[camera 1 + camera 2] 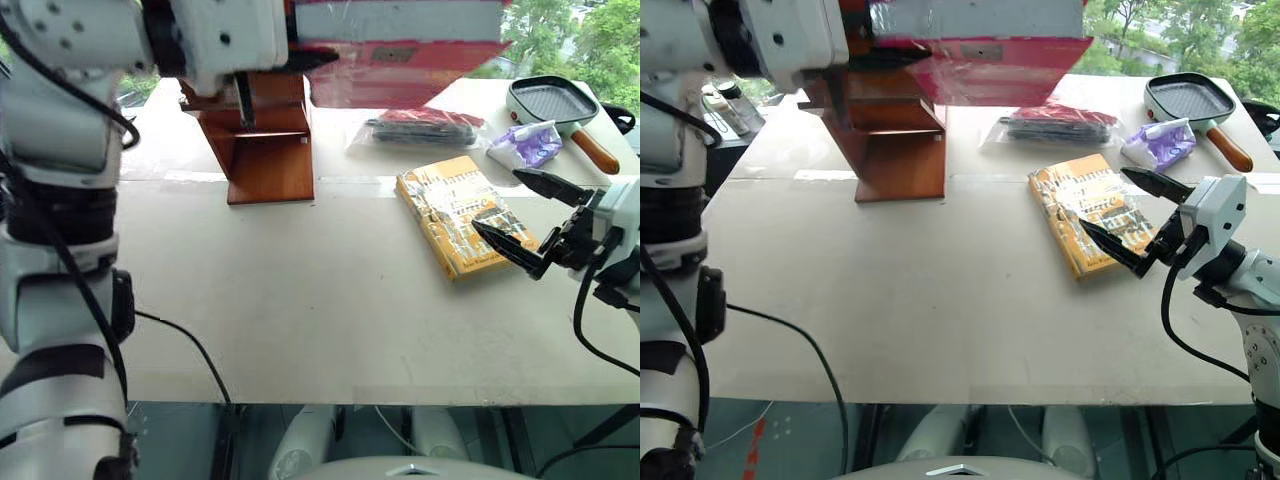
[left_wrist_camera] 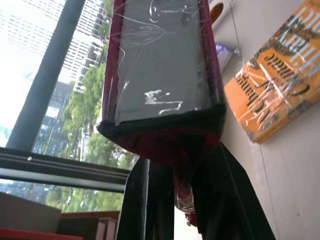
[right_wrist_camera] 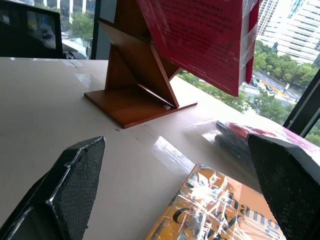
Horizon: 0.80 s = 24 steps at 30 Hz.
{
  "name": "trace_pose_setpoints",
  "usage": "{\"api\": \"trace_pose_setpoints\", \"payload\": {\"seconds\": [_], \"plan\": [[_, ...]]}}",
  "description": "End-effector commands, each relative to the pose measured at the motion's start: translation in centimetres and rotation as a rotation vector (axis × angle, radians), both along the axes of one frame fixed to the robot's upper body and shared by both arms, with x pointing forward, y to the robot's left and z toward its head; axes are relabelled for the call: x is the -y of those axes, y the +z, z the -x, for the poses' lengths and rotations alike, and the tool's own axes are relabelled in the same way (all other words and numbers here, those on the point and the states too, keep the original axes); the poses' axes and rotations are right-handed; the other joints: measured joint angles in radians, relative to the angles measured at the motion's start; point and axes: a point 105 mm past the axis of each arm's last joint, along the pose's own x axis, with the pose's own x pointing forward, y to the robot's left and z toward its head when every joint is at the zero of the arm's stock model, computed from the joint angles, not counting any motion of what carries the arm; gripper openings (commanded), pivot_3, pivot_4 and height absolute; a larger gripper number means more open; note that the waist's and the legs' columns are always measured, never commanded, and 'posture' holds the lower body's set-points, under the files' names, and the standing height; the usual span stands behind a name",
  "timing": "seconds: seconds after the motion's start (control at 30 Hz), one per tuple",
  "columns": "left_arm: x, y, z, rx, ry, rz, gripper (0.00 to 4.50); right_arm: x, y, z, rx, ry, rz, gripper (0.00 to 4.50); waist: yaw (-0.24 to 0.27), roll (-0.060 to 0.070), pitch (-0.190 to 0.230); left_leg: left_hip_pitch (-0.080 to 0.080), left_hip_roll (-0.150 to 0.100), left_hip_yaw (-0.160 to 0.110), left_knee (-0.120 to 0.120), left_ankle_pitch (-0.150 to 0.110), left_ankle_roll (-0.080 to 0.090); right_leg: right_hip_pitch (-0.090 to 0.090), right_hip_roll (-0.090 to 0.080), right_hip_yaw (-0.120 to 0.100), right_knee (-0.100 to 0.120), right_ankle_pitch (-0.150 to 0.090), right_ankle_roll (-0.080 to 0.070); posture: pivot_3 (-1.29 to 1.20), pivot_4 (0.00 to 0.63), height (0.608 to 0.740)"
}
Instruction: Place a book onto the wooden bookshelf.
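Two claws: left claw [image 2: 185, 200] raised, clamping book [image 1: 980, 50].

Bright daylight comes through the windows behind the desk [image 1: 330, 300], washing its pale top evenly, with only soft, faint shadows. Glare streaks run across the clear plastic wrap of the book [image 2: 160, 65] and over the wrapped yellow-orange book [image 1: 463, 215]. A shiny reflection of the windows lies on the desk just beside the wooden bookshelf [image 3: 135, 75]. In the right wrist view the near fingertips [image 3: 75, 180] look large and slightly soft. The sky outside is blown out to white.
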Motion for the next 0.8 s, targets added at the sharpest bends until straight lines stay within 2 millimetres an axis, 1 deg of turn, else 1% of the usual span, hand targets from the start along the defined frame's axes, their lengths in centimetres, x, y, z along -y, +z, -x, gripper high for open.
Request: {"api": "trace_pose_setpoints", "payload": {"seconds": [0.03, 0.1, 0.27, 0.37, 0.43, 0.5, 0.6, 0.67, 0.73, 0.77, 0.8], "plan": [[-1.1, 2.5, 0.7, 0.026, 0.074, -0.059, 0.01, 1.0, 2.5, 0.8, 0.103, 0.004, -0.024, 4.5, 0.0, 0.0, 0.001, 0.0, 0.0, 0.0, 0.0, 0.0, 0.0, 0.0, 0.0, 0.0, 0.0, 0.0, 0.0, 0.0, 0.15, 0.74], [-2.1, 2.9, 0.2, 0.018, 0.151, -0.105, 0.01, 1.2, 3.0, 0.7, 0.118, 0.008, -0.026, 4.5, -0.001, 0.0, 0.001, 0.0, 0.0, 0.0, 0.0, 0.0, 0.0, 0.0, 0.0, 0.0, 0.0, 0.0, 0.0, 0.0, 0.15, 0.74], [-5.8, 4.2, -1.5, 0.053, 0.419, -0.22, 0.01, 2.1, 4.6, 0.2, 0.176, 0.007, -0.048, 4.5, -0.018, 0.0, 0.003, 0.001, 0.0, 0.0, 0.001, 0.0, 0.0, 0.0, 0.001, 0.0, 0.002, 0.0, 0.0, 0.0, 0.15, 0.74], [-7.0, 5.6, -2.4, 0.112, 0.548, -0.244, 0.01, 2.4, 4.6, -0.4, 0.184, 0.01, -0.051, 4.5, -0.02, -0.002, 0.007, 0.001, 0.0, 0.001, 0.001, 0.0, 0.0, 0.0, 0.002, 0.0, 0.002, 0.0, 0.0, 0.0, 0.15, 0.74], [-8.1, 5.8, -2.9, 0.131, 0.664, -0.312, 0.01, 2.4, 4.4, -0.8, 0.187, 0.014, -0.05, 4.5, -0.02, -0.002, 0.007, 0.0, 0.0, 0.001, 0.001, 0.0, 0.0, 0.0, 0.002, 0.0, 0.002, 0.0, 0.0, 0.0, 0.15, 0.74], [-8.6, 5.3, -3.1, 0.103, 0.738, -0.356, 0.01, 2.5, 4.4, -1.0, 0.195, 0.02, -0.05, 4.5, -0.025, -0.002, 0.008, 0.0, 0.0, 0.001, 0.001, 0.0, 0.0, 0.0, 0.002, 0.0, 0.001, 0.0, 0.0, 0.0, 0.15, 0.74], [-7.9, 3.2, -3.0, -0.052, 0.764, -0.356, 0.01, 2.7, 4.5, -1.2, 0.205, 0.027, -0.052, 4.5, -0.047, -0.002, 0.008, 0.0, 0.0, 0.002, 0.0, 0.0, 0.0, -0.002, 0.002, 0.002, 0.002, 0.0, 0.0, 0.0, 0.15, 0.74], [-8.2, 1.9, -3.5, -0.095, 0.822, -0.392, 0.01, 2.9, 4.8, -1.2, 0.214, 0.032, -0.048, 4.5, -0.055, -0.001, 0.008, 0.001, 0.0, 0.003, 0.0, 0.0, 0.0, -0.002, 0.002, 0.003, 0.003, 0.0, 0.0, 0.0, 0.15, 0.74], [-8.4, 1.2, -4.2, -0.08, 0.864, -0.426, 0.01, 3.1, 4.9, -1.2, 0.218, 0.033, -0.043, 4.5, -0.059, 0.001, 0.007, 0.002, 0.001, 0.003, 0.0, 0.0, 0.0, -0.002, 0.003, 0.004, 0.004, 0.0, 0.0, 0.0, 0.15, 0.74], [-7.8, 0.6, -4.4, -0.106, 0.855, -0.419, 0.01, 3.3, 4.9, -1.1, 0.219, 0.029, -0.037, 4.5, -0.06, 0.001, 0.007, 0.004, 0.001, 0.003, 0.0, 0.0, 0.0, -0.001, 0.003, 0.004, 0.005, 0.0, 0.0, 0.0, 0.15, 0.74], [-6.8, 0.2, -4.7, -0.116, 0.827, -0.377, 0.01, 3.5, 5.0, -1.0, 0.221, 0.026, -0.035, 4.5, -0.06, 0.002, 0.007, 0.005, 0.001, 0.004, 0.0, 0.0, 0.0, 0.0, 0.003, 0.005, 0.006, 0.0, 0.0, 0.0, 0.15, 0.74]]}}
